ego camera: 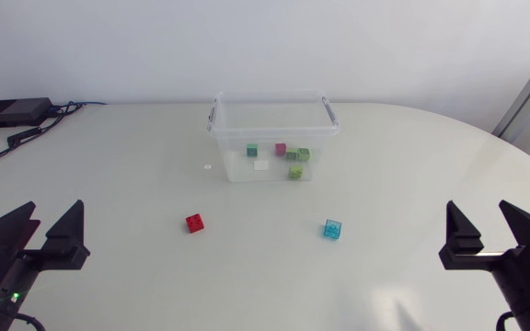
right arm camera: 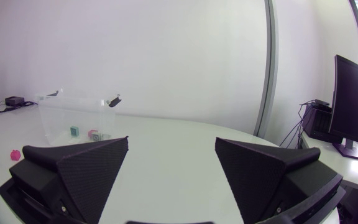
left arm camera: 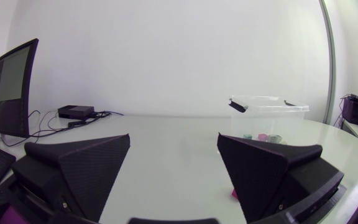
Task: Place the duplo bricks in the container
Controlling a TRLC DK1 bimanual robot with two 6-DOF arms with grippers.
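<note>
Fingers of your left gripper [ego camera: 51,213] and right gripper [ego camera: 478,213] stand spread wide, grasping nothing, one at each side of the table [ego camera: 403,165]. Between them a red brick [ego camera: 195,222] and a blue brick [ego camera: 333,229] lie well apart on the tabletop. Farther back stands the clear container [ego camera: 270,95], holding a teal brick [ego camera: 252,149], a magenta brick [ego camera: 281,148] and green bricks [ego camera: 303,154].
</note>
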